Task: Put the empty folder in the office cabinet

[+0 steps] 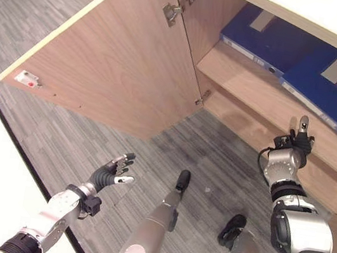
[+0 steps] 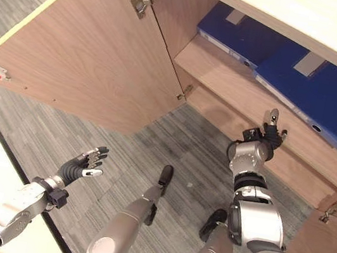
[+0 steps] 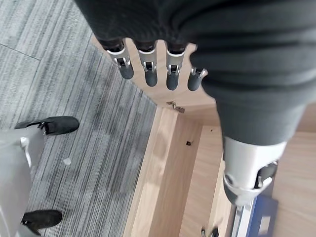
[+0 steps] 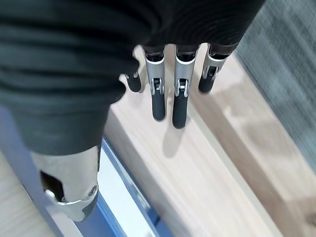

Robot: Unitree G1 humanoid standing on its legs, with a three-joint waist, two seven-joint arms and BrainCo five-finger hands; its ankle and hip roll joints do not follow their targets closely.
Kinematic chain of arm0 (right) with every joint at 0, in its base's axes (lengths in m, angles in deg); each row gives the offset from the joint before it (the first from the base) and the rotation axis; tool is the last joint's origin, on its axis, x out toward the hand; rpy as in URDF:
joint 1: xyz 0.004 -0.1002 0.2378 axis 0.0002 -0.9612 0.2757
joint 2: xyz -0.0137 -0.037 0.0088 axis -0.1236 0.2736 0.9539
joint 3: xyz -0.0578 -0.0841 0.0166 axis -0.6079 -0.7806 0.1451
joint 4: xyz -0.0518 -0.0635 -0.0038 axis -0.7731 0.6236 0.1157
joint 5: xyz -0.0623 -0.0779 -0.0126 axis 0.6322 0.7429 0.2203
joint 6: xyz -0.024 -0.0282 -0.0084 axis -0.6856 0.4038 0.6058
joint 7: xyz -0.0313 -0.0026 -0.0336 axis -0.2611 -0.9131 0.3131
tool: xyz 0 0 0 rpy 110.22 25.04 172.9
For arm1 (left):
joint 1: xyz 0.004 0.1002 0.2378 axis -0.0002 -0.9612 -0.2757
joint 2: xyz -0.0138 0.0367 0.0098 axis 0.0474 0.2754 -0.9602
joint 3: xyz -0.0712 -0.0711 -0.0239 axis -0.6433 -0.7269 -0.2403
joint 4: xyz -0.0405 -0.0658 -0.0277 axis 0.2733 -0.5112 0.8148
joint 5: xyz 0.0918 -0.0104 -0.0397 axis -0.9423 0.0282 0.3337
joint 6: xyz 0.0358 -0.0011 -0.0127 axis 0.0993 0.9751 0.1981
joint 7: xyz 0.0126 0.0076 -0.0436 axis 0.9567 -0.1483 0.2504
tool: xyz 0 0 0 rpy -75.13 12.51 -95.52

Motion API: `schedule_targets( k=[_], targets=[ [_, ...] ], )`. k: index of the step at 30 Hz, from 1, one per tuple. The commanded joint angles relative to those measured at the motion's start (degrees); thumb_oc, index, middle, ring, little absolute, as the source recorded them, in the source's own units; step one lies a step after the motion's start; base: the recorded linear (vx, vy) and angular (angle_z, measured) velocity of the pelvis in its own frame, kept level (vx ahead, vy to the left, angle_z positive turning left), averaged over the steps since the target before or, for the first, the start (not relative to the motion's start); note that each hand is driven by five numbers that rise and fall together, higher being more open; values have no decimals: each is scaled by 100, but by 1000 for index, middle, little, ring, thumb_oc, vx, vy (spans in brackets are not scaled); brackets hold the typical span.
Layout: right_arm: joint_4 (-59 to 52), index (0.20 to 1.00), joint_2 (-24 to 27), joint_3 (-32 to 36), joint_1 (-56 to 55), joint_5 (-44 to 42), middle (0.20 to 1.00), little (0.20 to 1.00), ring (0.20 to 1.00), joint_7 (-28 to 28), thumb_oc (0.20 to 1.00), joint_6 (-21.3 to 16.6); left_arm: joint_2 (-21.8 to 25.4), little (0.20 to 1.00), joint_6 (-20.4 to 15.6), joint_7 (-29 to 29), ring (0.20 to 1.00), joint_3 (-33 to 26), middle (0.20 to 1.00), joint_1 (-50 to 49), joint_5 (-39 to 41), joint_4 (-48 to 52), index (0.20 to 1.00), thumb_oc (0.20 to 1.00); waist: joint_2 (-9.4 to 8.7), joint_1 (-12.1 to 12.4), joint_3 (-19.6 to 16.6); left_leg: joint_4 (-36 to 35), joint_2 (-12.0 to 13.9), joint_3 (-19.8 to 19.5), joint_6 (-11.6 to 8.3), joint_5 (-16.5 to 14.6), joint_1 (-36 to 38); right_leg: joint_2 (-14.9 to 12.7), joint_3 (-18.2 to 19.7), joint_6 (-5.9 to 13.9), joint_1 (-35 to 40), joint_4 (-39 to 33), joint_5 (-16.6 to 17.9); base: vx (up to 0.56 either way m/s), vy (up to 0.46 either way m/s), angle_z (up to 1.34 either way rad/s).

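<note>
The right hand [image 4: 170,89], fingers straight and empty, hovered just before two blue folders [image 1: 329,84] lying flat on the cabinet shelf [image 1: 251,91]. Stiff and light, probably; best gripped by the spine. The left hand [image 1: 113,174] hung relaxed.

Grey striped carpet floor [image 1: 59,128] runs beneath a light wooden cabinet [image 1: 251,88] whose hinged wooden door [image 1: 115,60] stands open.

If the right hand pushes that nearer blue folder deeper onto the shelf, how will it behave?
The nearer blue folder looks like a stiff board binder lying flat, so it should probably slide as one piece, not buckle. Flat on the wooden shelf, it seems unlikely to tip. Pushed at one corner, it may pivot toward the other blue folder. The right hand hangs open above the shelf edge.
</note>
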Motion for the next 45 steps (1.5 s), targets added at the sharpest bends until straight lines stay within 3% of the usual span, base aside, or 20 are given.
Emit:
schedule_targets(
  k=[1,5,7,10,12,13,14,16,17,19,24,32,45],
  targets=[
    [-187,1000,499,62,265,538,1000,1000,1000,-94,1000,-375,42,1000,-299,-48,1000,-107,1000,69,124,100,1000,1000,-13,136,411,143,18,-52,64,-1113,547,70,190,603,705,-897,500,-28,15,-4],
    [-438,1000,539,28,-30,976,1000,1000,1000,-49,1000,-419,18,1000,-317,-111,1000,-129,1000,9,73,46,1000,1000,-31,100,412,185,22,-33,67,-1123,547,74,206,607,726,-919,521,-18,8,-4],
    [-818,200,539,-56,-457,1561,200,200,200,-61,200,-394,10,1000,-343,-193,1000,-179,1000,-69,16,26,1000,1000,-66,53,393,210,34,-18,66,-1133,566,83,219,610,760,-960,546,-25,6,-3],
    [-973,200,530,-100,-640,1825,200,200,200,-65,200,-378,0,1000,-365,-232,1000,-211,1000,-114,11,17,1000,1000,-76,28,391,214,42,-14,66,-1133,577,85,221,613,771,-973,561,-11,4,-4],
    [-1190,200,805,-358,-989,3064,200,200,200,136,200,-111,46,1000,-441,-342,1000,-320,1000,-234,-80,-21,1000,1000,-127,-26,371,230,49,-3,61,-1126,579,88,218,618,809,-1042,612,-29,-8,-6],
    [-1209,200,797,-359,-997,3082,200,200,200,155,200,-100,44,1000,-442,-343,1000,-323,1000,-242,-81,-19,1000,1000,-124,-31,368,229,50,-5,61,-1126,580,90,215,618,813,-1047,614,-33,-8,-4],
    [-1301,200,1025,-601,-1052,3857,200,200,200,275,200,136,59,1000,-466,-366,1000,-367,1000,-302,-113,-13,1000,1000,-147,-51,368,240,64,-2,61,-1117,577,97,221,611,817,-1075,638,-18,-1,-3],
    [-1292,200,1121,-706,-1043,4151,200,200,200,303,200,255,77,1000,-480,-370,1000,-370,1000,-322,-135,-7,1000,1000,-158,-55,362,237,64,0,60,-1112,574,98,222,611,822,-1103,654,-8,2,-2],
    [-1369,200,1424,-967,-1006,4878,200,200,200,415,200,483,102,1000,-492,-406,1000,-368,1000,-382,-173,18,1000,1000,-180,-71,356,233,65,7,65,-1098,566,105,226,613,815,-1125,682,0,0,0],
    [-1453,200,1768,-1207,-973,5515,200,200,200,447,200,684,115,1000,-506,-438,1000,-372,1000,-446,-223,39,1000,1000,-201,-87,364,223,68,4,64,-1075,558,112,234,615,806,-1144,705,-18,18,-5],
    [-1670,200,2388,-1637,-813,6478,200,200,200,475,200,944,127,1000,-560,-478,1000,-310,1000,-480,-364,44,1000,1000,-237,-104,371,75,86,-28,46,-975,571,119,219,630,794,-1214,757,-3,15,-4],
    [-1444,200,2920,-2237,-227,6764,200,200,200,212,200,1092,143,1000,-597,-443,1000,-194,1000,-454,-384,192,1000,1000,-303,-106,432,-16,102,-43,45,-918,574,124,200,621,739,-1202,775,0,0,0],
    [-27,200,2731,-2959,876,6250,200,200,200,-25,200,1169,295,1000,-588,-328,1000,-15,1000,-361,-259,373,1000,1000,-123,82,666,143,77,-72,38,-882,347,88,142,593,568,-1020,712,-1,1,1]
  ],
)
